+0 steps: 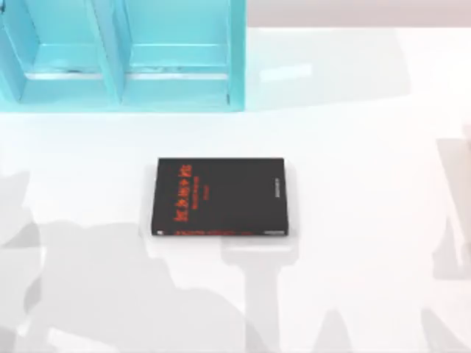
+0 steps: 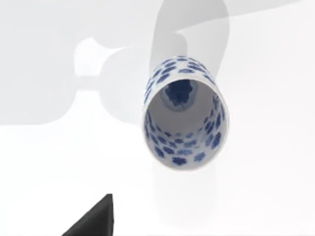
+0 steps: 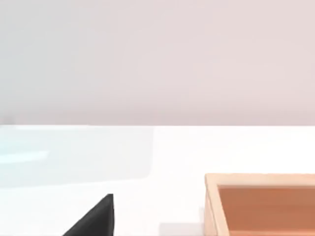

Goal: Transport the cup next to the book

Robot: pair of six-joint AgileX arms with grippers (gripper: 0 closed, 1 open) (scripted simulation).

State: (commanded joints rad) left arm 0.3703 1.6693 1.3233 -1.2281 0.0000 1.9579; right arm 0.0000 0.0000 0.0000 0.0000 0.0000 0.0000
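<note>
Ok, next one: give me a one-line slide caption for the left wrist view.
Left wrist camera looks down into the blue-speckled white cup, standing upright on the white table, with a dark gripper tip at the frame's edge.

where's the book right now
In the top view the book lies flat at the table's middle, in front of the turquoise shelf.
</note>
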